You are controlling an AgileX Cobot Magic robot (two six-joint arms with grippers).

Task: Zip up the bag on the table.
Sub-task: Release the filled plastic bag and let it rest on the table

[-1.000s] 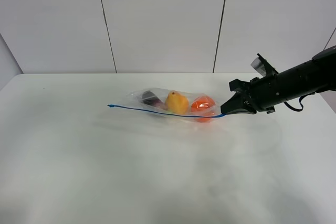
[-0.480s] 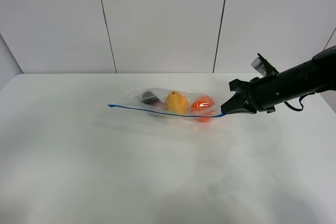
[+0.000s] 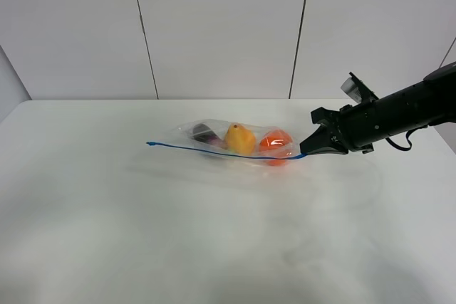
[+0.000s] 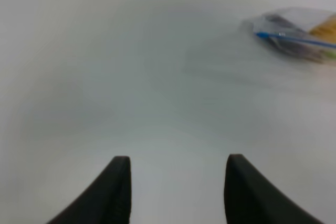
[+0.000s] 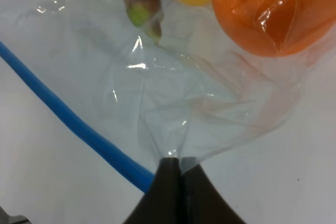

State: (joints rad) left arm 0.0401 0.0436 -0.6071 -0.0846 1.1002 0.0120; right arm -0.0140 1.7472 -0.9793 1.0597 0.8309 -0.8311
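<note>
Where it lies toward the far middle of the large white matte table, the clear crinkly plastic zip bag shows purple, yellow and orange produce, its blue zipper strip along the near edge. Right black tool: jaws pressed together, clamped on the bag's corner at the strip's end. Left black tool: jaws standing apart, holding nothing, over the table well apart from the bag.
</note>
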